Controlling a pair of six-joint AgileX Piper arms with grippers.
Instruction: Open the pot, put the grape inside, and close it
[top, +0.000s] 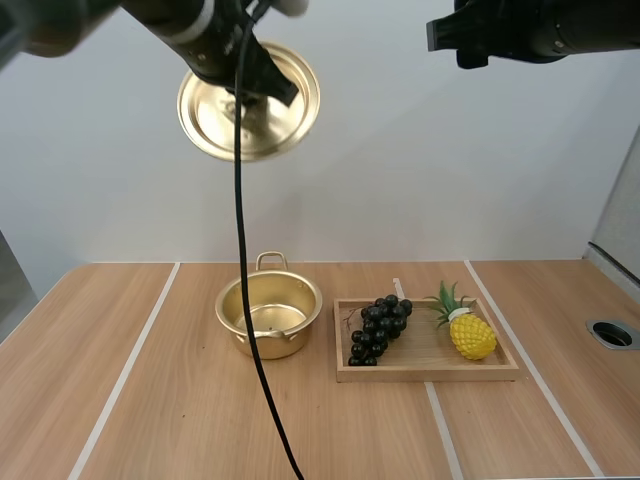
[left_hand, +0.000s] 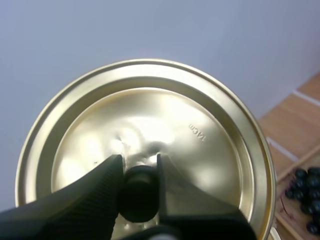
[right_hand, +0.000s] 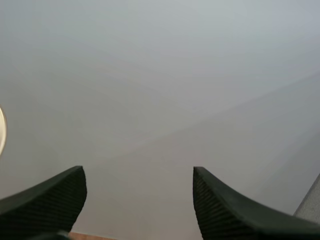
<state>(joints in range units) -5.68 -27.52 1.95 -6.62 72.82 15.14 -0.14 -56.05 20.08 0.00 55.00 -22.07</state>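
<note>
The lid (top: 283, 122) hangs high over the bench (top: 150, 400), its knob (left_hand: 139, 196) pinched in my left tool (left_hand: 139, 161); the open pot (top: 270, 346) stands mid-bench. Grapes (top: 380, 325) lie on the tray (top: 430, 373) beside it, toward the tray's left edge. My right tool (right_hand: 137, 171) gapes wide.

High view: set behind and above the arm bases, facing forward and down over the table (top: 180, 400), far enough back to take in pot (top: 270, 312), wooden tray (top: 430, 372), grapes (top: 380, 328) and the raised lid (top: 215, 115).

Left wrist view: riding the left arm, looking along the left gripper (left_hand: 138, 165) straight at the lid's top from very near, with grapes and a tray corner far beyond.

Right wrist view: looking out past the right gripper (right_hand: 137, 170) at a pale wall (right_hand: 160, 75), a sliver of lid rim alongside.

Shared by all three: the lid.
</note>
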